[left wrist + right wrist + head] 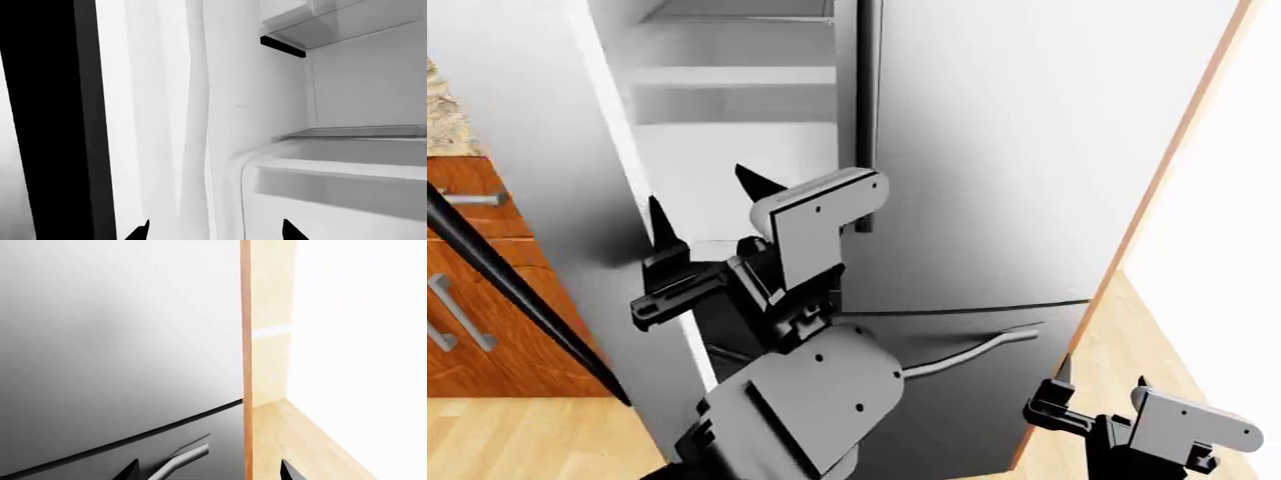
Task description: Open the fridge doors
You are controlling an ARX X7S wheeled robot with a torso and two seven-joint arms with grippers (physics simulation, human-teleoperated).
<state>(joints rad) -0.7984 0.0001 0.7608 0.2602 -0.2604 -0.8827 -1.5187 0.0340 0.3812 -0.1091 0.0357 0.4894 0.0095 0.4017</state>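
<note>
The left fridge door [541, 150] stands swung out toward me, its black bar handle [521, 290] slanting across the lower left. White shelves [734, 75] show in the gap it leaves. The right fridge door [1001, 150] is a grey panel lying flush, with its black handle [861, 100] along its left edge. My left gripper [705, 210] is open in the gap between the two doors and holds nothing. The left wrist view shows the white liner [253, 100] and a glass shelf [360, 132]. Low at the right, my right gripper [1101, 380] is open and empty, near the fridge's lower right corner.
Below the doors is a dark drawer front [961, 410] with a curved grey handle [974, 355] [180, 460]. A wooden side panel [1174, 150] [267, 340] borders the fridge on the right. Brown cabinet doors [481, 260] stand at the left. Light wood floor [521, 440] lies below.
</note>
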